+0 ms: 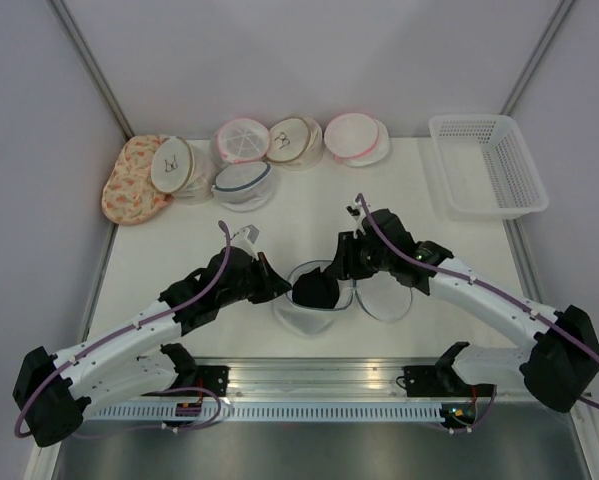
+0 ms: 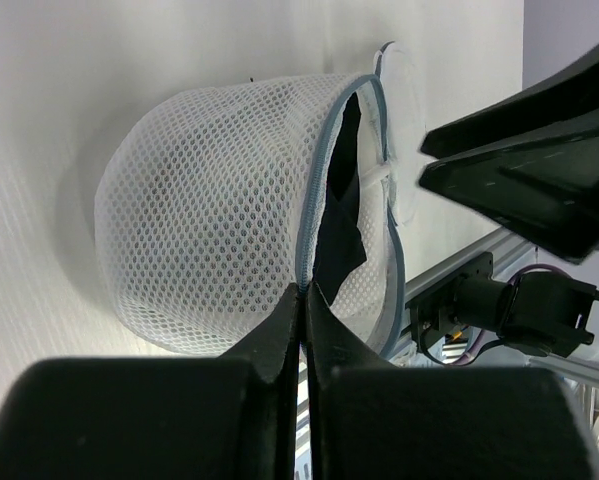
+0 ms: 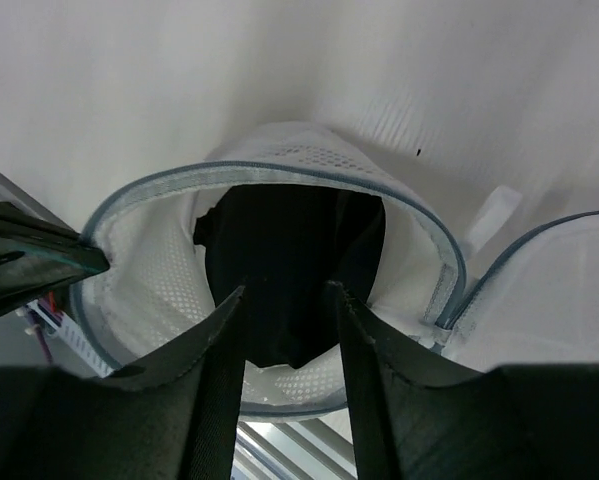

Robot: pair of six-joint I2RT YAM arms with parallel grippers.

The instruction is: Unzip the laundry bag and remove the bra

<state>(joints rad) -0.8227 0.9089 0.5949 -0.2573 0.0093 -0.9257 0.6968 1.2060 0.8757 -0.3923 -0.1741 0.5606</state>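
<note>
Near the table's (image 1: pixel 309 215) front edge, our left gripper (image 2: pixel 301 300) pinched the bag (image 2: pixel 209 200) by its rim. Our right gripper (image 3: pixel 287 330), jaws partly apart, reached toward the bra (image 3: pixel 289 250) inside.

White table (image 1: pixel 309 215) between plain pale grey walls (image 1: pixel 309 60)

White shells and chunky black joints are seen on the left arm (image 1: pixel 119 355) and right arm (image 1: pixel 489 295). Purple cables (image 1: pixel 222 245) are looped alongside, and black wedge fingers (image 3: pixel 204 400) are fitted.
</note>
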